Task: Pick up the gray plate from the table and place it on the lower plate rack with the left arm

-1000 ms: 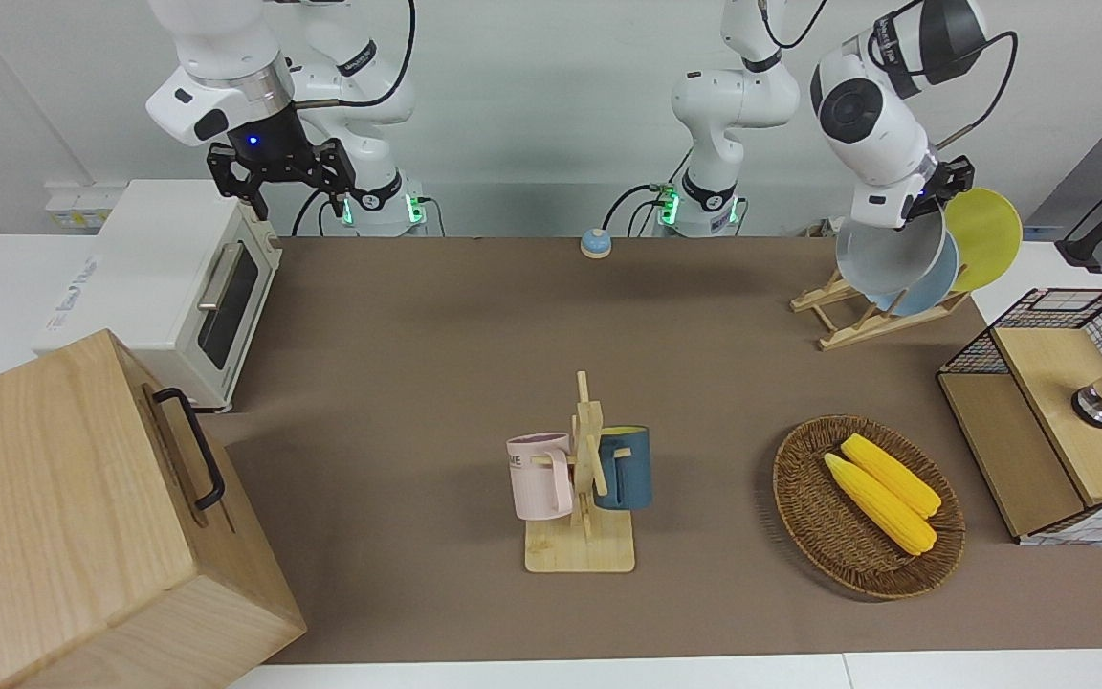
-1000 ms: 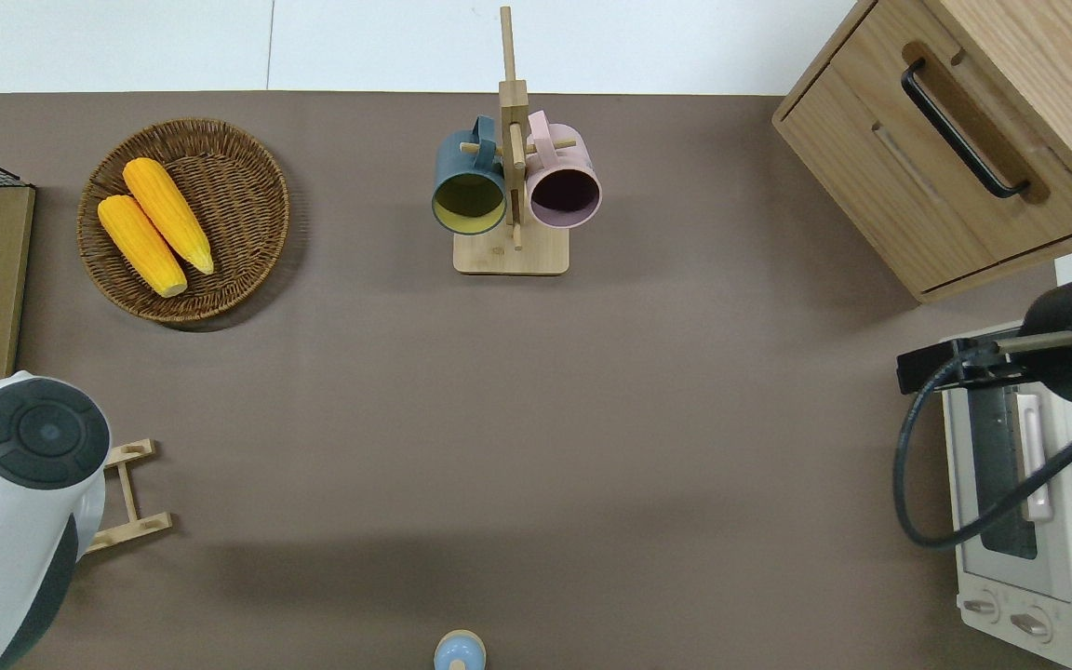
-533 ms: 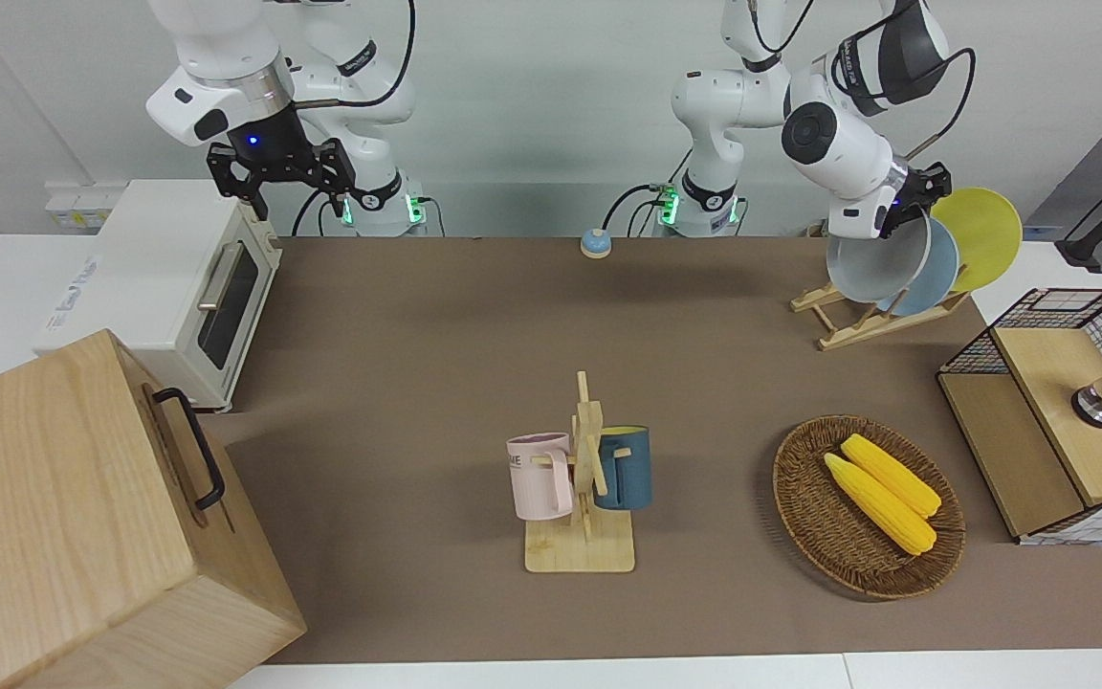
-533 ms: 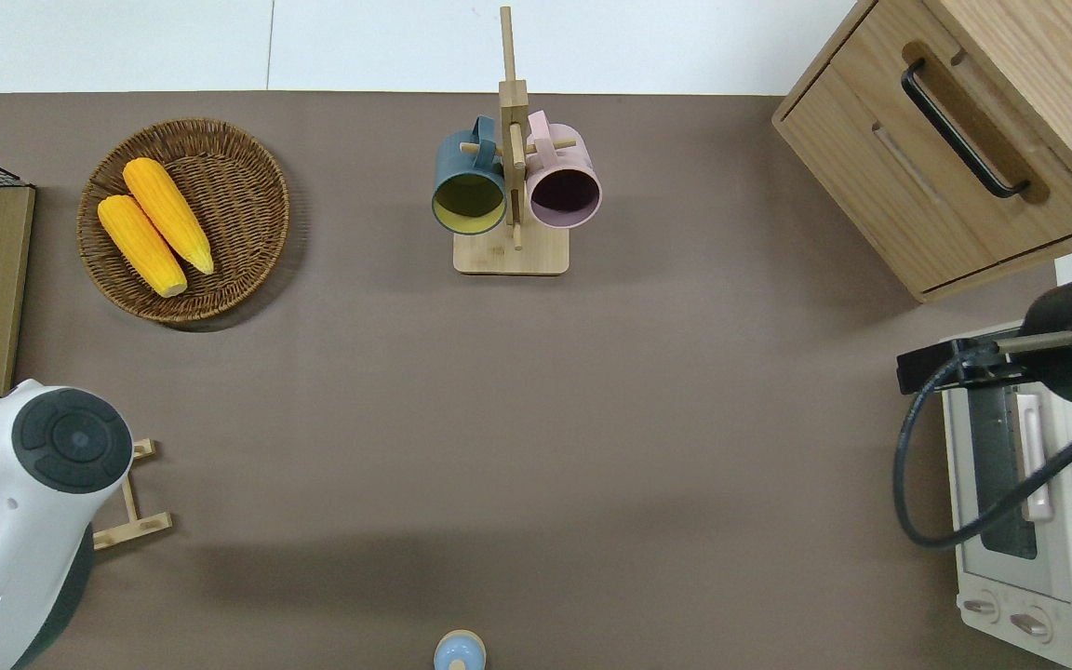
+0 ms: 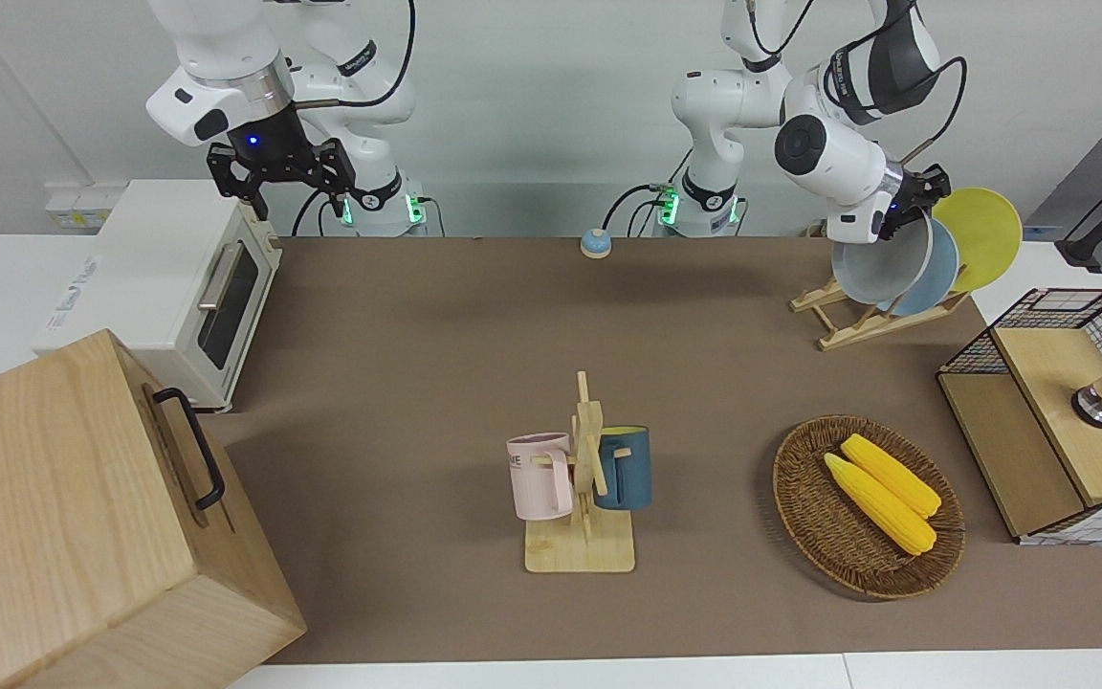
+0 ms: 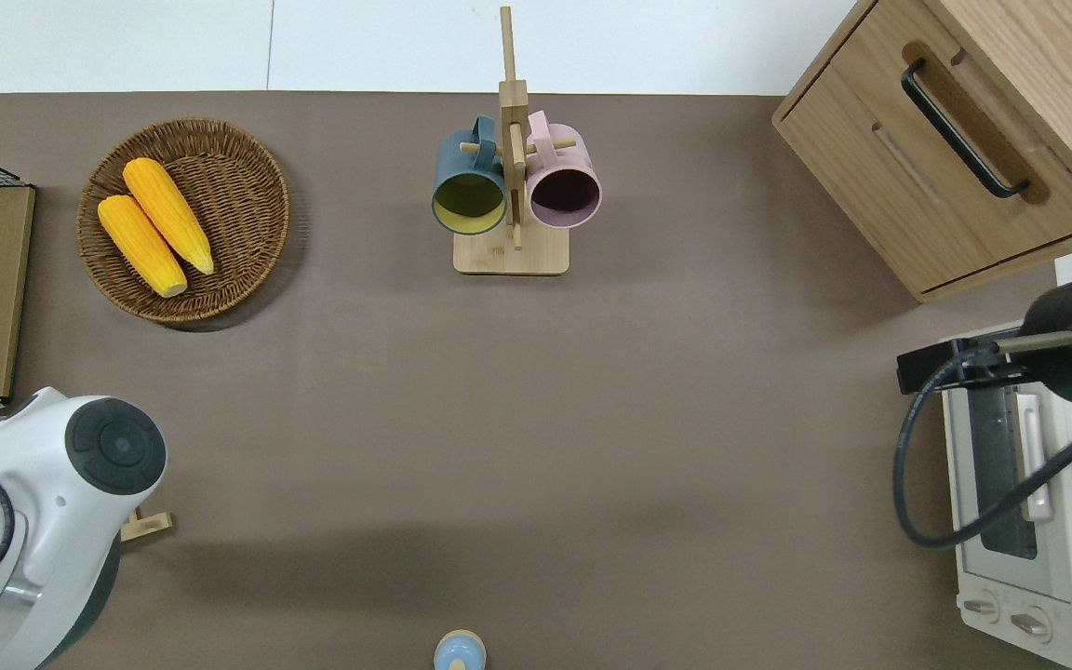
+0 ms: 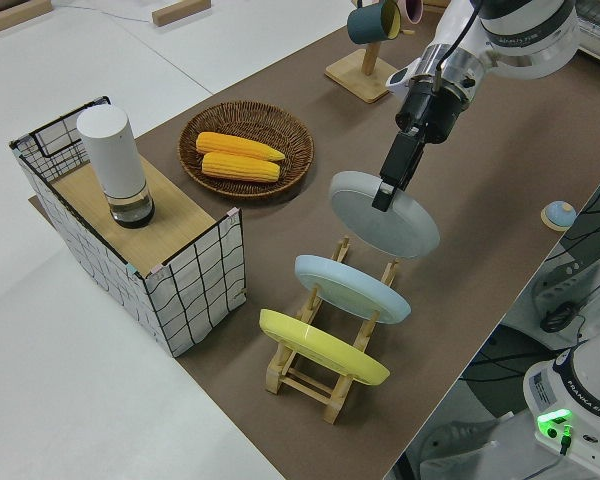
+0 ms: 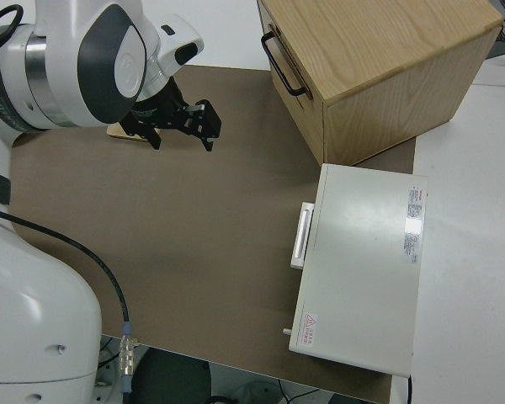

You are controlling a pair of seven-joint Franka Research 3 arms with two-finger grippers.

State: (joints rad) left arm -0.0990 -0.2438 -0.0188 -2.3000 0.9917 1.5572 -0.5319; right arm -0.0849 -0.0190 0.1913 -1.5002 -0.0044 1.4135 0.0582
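Although the gray plate (image 7: 385, 213) is already off the surface (image 5: 474, 335), we judge the task only partly done: the left gripper (image 7: 393, 178) is clamped on the plate's upper rim and holds it tilted in the air just above the lower plate rack (image 7: 332, 352), at its open end, beside the sky-blue plate (image 7: 352, 288). Seating it in a free slot and releasing remain. The plate looks smooth, round and shallow; the rack is pale wood rails with pegs, also carrying a yellow plate (image 7: 323, 347). The right arm is parked, its gripper (image 5: 281, 184) spread and empty.
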